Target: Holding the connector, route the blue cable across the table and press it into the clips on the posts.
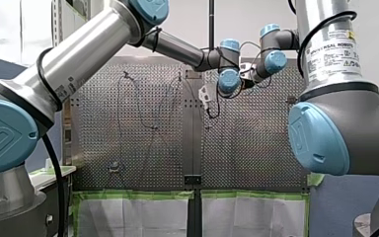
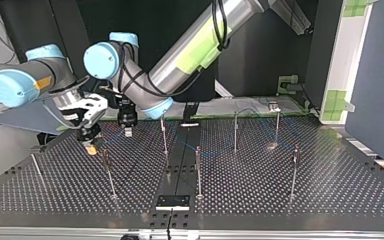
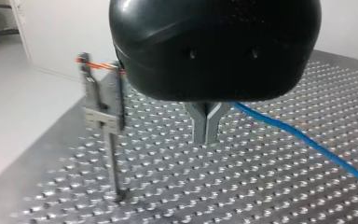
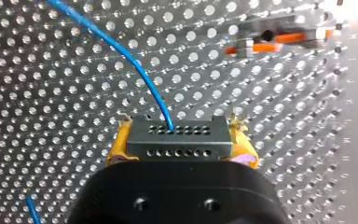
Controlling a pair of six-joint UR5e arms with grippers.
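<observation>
- Blue cable (image 4: 135, 63) comes out of the connector (image 4: 177, 137), which my right gripper (image 4: 181, 140) pinches by its two ends between yellow pads (image 4: 117, 147). Taking that gripper as the dial's centre, the cable leaves toward eleven o'clock over the perforated table (image 4: 51, 116).
- At about one o'clock ahead of the right gripper sits a clip (image 4: 279, 37) with an orange piece in it, well apart from the connector. Just past the clip the holes stop at the table's edge, so I have little room on that side.
- Beside the right gripper, at about eight o'clock, a second short stretch of blue shows.
- My left gripper (image 3: 206, 128) has its metal fingers pressed together, tips meeting over the table. The cable passes close behind them and trails off toward four o'clock; I cannot tell whether it touches them.
- At about nine o'clock from the left gripper stands a post (image 3: 114, 154) carrying a clip block with an orange strand at its top. The table's edge lies just beyond it.
- In the top view both grippers hang close together near the table's ten o'clock corner. The right gripper is nearer the side edge, and the left is just beside it toward three o'clock.
- From there toward four o'clock, thin posts (image 2: 198, 170) stand well apart with bare table between them. The widest open stretch lies along the six o'clock edge.
</observation>
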